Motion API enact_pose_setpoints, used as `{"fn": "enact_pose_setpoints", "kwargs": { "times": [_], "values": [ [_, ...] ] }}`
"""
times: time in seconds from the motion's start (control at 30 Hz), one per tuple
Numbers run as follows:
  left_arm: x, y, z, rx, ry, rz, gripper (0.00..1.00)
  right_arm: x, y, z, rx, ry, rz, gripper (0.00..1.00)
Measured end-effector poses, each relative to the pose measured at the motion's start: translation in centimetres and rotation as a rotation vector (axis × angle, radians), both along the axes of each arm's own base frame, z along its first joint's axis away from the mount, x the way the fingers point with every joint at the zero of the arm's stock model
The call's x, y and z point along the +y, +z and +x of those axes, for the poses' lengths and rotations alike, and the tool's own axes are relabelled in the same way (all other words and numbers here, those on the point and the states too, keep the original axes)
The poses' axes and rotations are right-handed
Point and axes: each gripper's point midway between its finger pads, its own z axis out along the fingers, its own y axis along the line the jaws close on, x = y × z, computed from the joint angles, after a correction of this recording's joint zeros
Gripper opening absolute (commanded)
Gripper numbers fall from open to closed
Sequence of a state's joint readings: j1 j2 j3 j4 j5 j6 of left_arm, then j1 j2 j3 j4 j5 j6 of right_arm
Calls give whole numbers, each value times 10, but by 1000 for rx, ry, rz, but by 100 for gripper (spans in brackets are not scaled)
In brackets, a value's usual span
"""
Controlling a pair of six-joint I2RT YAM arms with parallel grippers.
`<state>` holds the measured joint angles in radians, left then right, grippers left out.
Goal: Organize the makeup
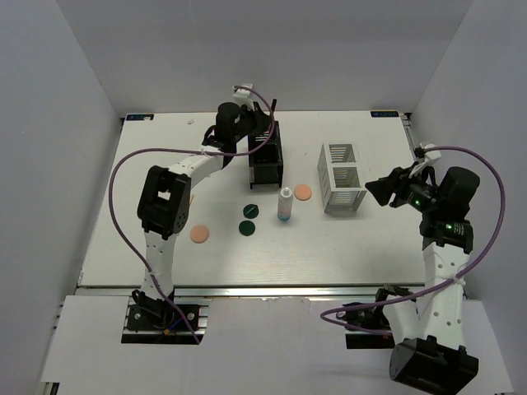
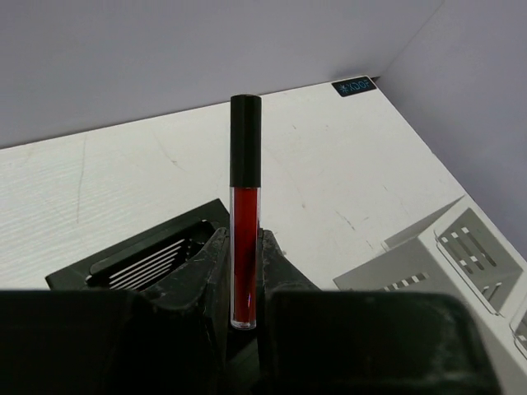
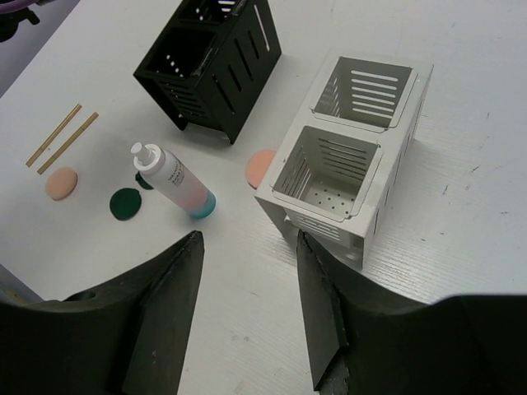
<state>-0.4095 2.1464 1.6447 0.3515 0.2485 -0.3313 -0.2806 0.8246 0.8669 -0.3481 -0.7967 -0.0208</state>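
While left gripper (image 2: pixel 244 251) clamps red tube (image 2: pixel 244 206) by black organizer (image 2: pixel 140 259), right gripper (image 3: pixel 247 247) is open. Right wrist view sees inside white organizer (image 3: pixel 329 232).

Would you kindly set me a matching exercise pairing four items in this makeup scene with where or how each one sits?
1. red gloss tube
2. white bottle
3. tan sticks
4. white organizer

A. both compartments empty
B. clamped in the left gripper
C. standing by a peach puff
D. lying flat, side by side

Pairs: 1-B, 2-C, 3-D, 4-A.
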Motion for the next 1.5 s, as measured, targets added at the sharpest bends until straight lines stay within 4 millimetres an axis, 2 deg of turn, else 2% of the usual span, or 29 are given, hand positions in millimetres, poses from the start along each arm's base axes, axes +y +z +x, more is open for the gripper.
{"fn": "enact_pose_setpoints", "kwargs": {
  "times": [0.13,0.43,0.57,0.6,0.7,0.83,1.0,1.1,1.13,1.17,1.27,1.3,1.33,1.37,1.4,1.43,1.47,1.5],
  "values": [
    [4,-5,7,-1,10,9,3,1,-3,-4,3,0,2,55],
    [15,-37,15,44,32,51,6,2,-10,-6,31,-4,19,56],
    [19,-46,16,59,37,73,18,3,-9,-7,34,-7,27,56],
    [20,-48,16,63,38,78,30,3,-9,-7,36,-7,31,56],
    [23,-48,18,58,42,88,44,3,-9,-8,41,-9,38,56],
    [23,-45,19,42,46,84,54,5,-8,-8,40,-1,41,57],
    [23,-43,19,40,47,79,53,12,-7,-13,14,66,27,63],
    [23,-39,19,52,54,58,25,25,-6,-25,-46,200,-10,62],
    [23,-35,18,53,58,50,6,31,-7,-30,-72,257,-30,61],
    [23,-29,17,56,62,34,0,38,-9,-37,-95,321,-55,59],
    [29,4,7,45,72,-9,0,75,-23,-55,-149,551,-158,56],
    [33,20,1,39,74,-31,6,90,-30,-64,-156,634,-184,55],
    [38,37,-7,33,71,-55,18,101,-37,-67,-154,685,-212,56],
    [44,52,-16,29,70,-74,47,113,-45,-71,-152,732,-231,57],
    [55,71,-28,26,73,-98,55,119,-52,-69,-146,735,-255,62],
    [65,86,-40,27,76,-122,61,122,-60,-64,-129,718,-280,72],
    [79,100,-55,27,87,-139,67,124,-66,-57,-113,692,-300,76],
    [93,115,-73,21,96,-154,69,125,-72,-49,-97,658,-316,89]
  ]
}}
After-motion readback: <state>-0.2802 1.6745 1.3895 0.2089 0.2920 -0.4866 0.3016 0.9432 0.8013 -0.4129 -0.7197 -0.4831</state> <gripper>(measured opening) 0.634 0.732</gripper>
